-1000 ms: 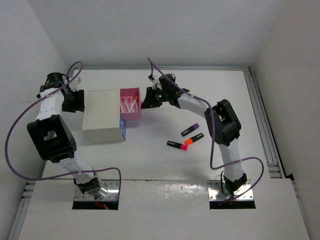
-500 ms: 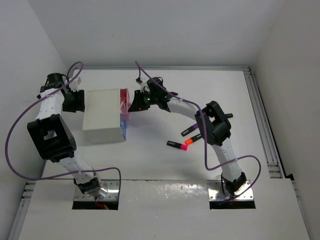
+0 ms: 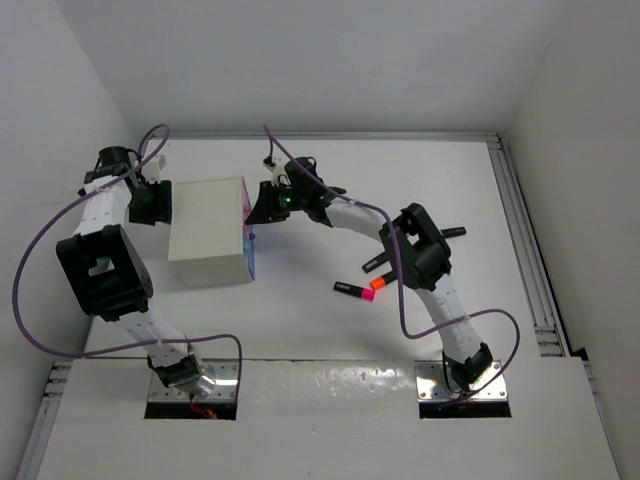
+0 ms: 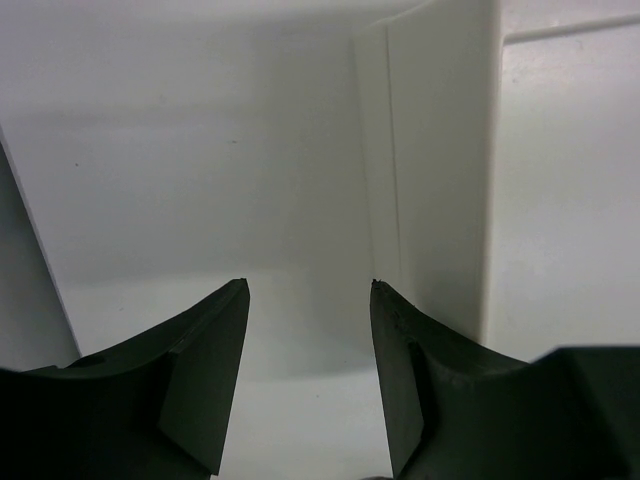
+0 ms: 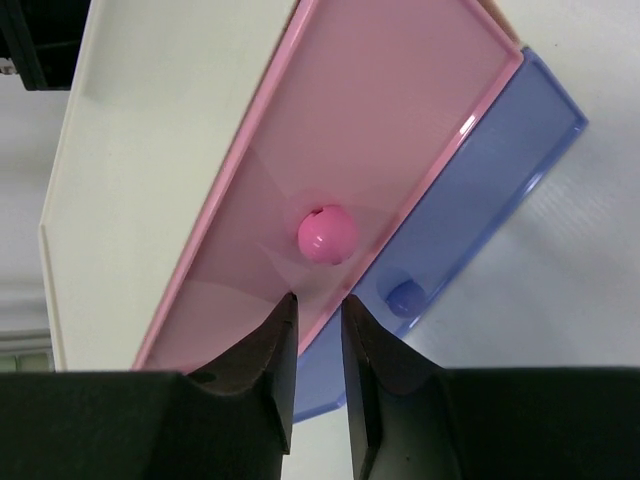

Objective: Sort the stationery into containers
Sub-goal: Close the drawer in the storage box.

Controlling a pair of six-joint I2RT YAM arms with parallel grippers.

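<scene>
Your right gripper has its fingers close together, with only a narrow slit between them and nothing pinched in it. The tips sit at the front of the pink drawer, just below its round pink knob (the knob is above the tips, not between them). Whether the tips press on the front, you cannot tell. The light blue drawer lies just beside it in the white cabinet.

Your left gripper is spread and empty, close beside the cabinet's opposite wall.

What the drawers contain is hidden. On the table, well apart from the cabinet, a pink-capped highlighter lies just beside an orange-capped highlighter. A third black highlighter pokes out from under the right arm, its cap hidden.
</scene>
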